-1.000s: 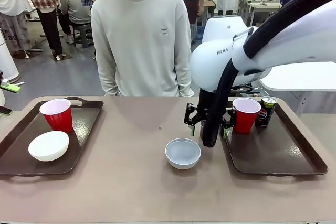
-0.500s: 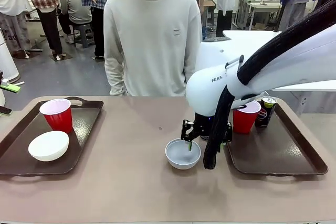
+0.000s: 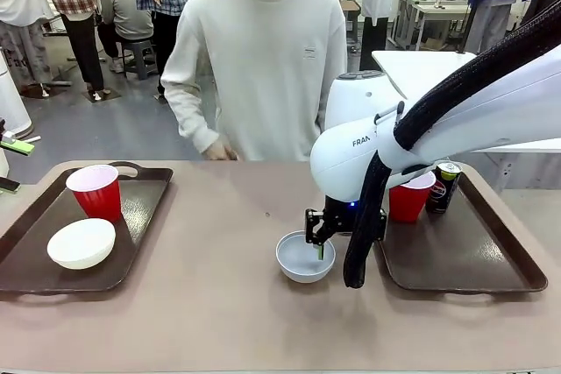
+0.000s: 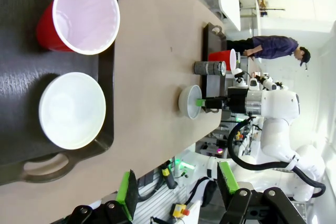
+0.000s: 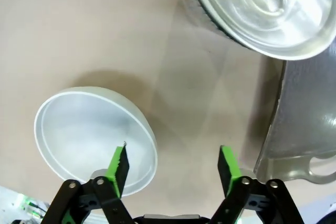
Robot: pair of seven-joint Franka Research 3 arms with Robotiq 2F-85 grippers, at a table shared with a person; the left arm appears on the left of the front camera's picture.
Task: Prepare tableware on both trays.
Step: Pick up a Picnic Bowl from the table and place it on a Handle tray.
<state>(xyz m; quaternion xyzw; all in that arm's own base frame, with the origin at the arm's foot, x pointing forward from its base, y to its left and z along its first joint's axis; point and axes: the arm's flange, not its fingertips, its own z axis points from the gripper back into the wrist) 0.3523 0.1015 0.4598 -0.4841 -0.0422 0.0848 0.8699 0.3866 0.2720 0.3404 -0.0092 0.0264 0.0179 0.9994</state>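
Your right end effector [image 5: 172, 163] is spread wide and straddles the rim of the grey-blue bowl [image 3: 296, 260], with one green pad [image 5: 118, 165] inside it and the other outside over the bench [image 3: 202, 295]. The bowl sits between the trays, just beside the right tray [image 3: 465, 260]. Your left end effector [image 4: 176, 187] hangs spread and empty above the left tray [image 4: 21, 82], which carries a white bowl [image 4: 72, 109] and a red cup [image 4: 84, 14].

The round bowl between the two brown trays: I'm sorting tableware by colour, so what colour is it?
Pale grey-blue round bowl, best in the front view.
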